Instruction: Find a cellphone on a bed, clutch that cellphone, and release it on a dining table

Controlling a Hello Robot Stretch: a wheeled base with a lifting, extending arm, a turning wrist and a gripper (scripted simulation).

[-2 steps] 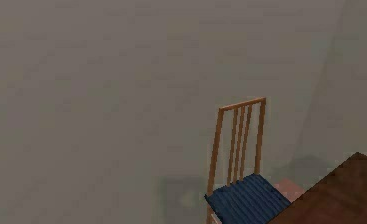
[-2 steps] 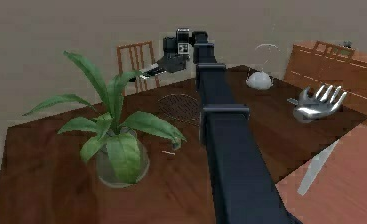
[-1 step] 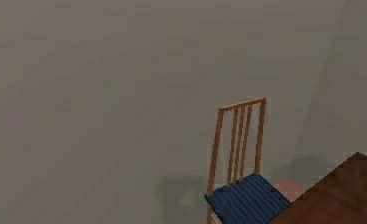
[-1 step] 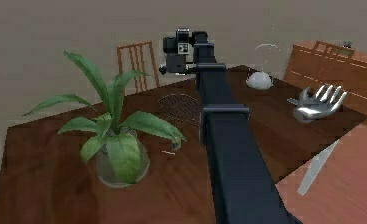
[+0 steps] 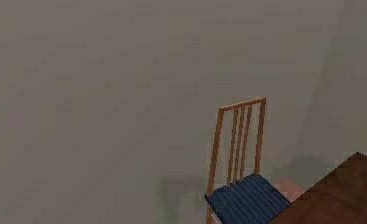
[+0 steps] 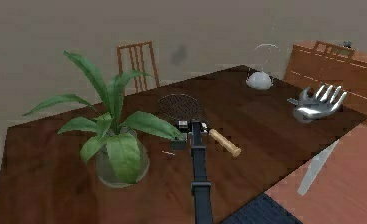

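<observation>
- Presently, the arm (image 6: pixel 199 170) stood out over the dark wooden surface (image 6: pixel 51 170), with the pincer (image 6: pixel 178 133) just beside the potted plant (image 6: pixel 109 125).
- Whether the pincer held anything could not be told: tabletop and a round wire utensil (image 6: pixel 179 103) lay at and behind its far end.
- The cellphone could not be made out; if carried, it would sit at the pincer, just beside the plant.
- Judgement: the step in hand appeared to be the release. It would go best low over bare wood between the plant and the wooden-handled tool (image 6: pixel 227 144), clear of the leaves, so the phone neither skids nor strikes anything.
- Well apart from the plant, a glass dome (image 6: pixel 259 79) and a silvery hand-shaped ornament (image 6: pixel 319 100) stood on the same surface.
- A wooden chair (image 6: pixel 137 58) stood behind the plant; in the forward view a blue-seated chair (image 5: pixel 241 170) stood before a plain wall (image 5: pixel 91 80).
</observation>
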